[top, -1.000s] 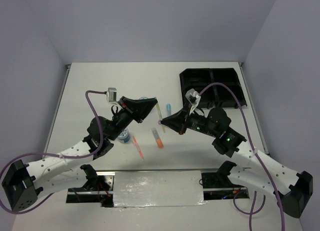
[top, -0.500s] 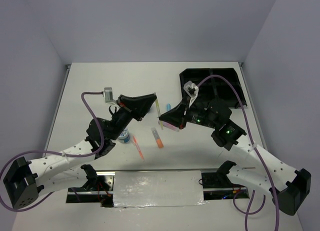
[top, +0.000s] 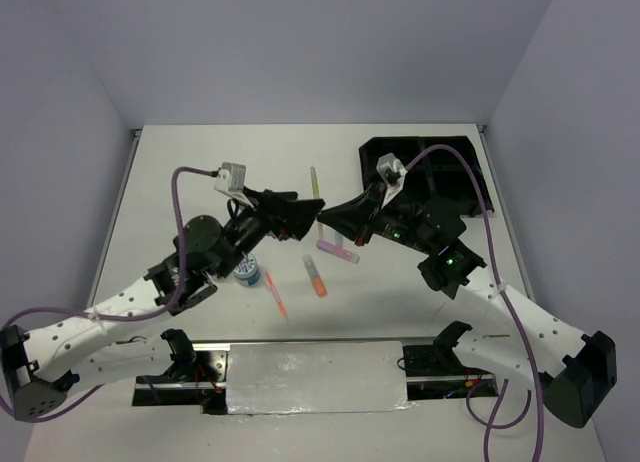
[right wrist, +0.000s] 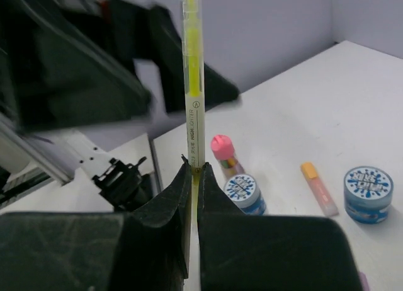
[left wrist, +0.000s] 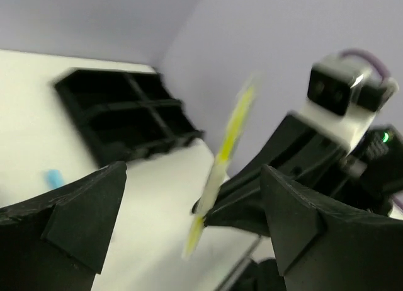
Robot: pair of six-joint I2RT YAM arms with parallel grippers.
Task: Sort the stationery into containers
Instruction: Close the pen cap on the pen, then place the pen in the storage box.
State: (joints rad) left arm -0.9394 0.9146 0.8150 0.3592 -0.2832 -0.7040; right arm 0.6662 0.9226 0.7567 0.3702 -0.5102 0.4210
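Observation:
My right gripper is shut on the lower end of a yellow highlighter, which stands upright above the table; from above the pen sticks out beyond the gripper. My left gripper faces it, open, its fingers spread on either side of the yellow pen without touching it. The black four-compartment tray sits at the back right. On the table lie a purple pen, an orange marker, a thin orange pen and a blue tub.
The right wrist view shows a pink-capped bottle, two blue tubs and the orange marker below. A light blue pen lies near the tray. Both arms meet over the table's middle.
My left gripper has opened and let go of the yellow highlighter, which now stays in the right gripper alone. Both grippers have risen a little, and the right one has shifted toward the back.

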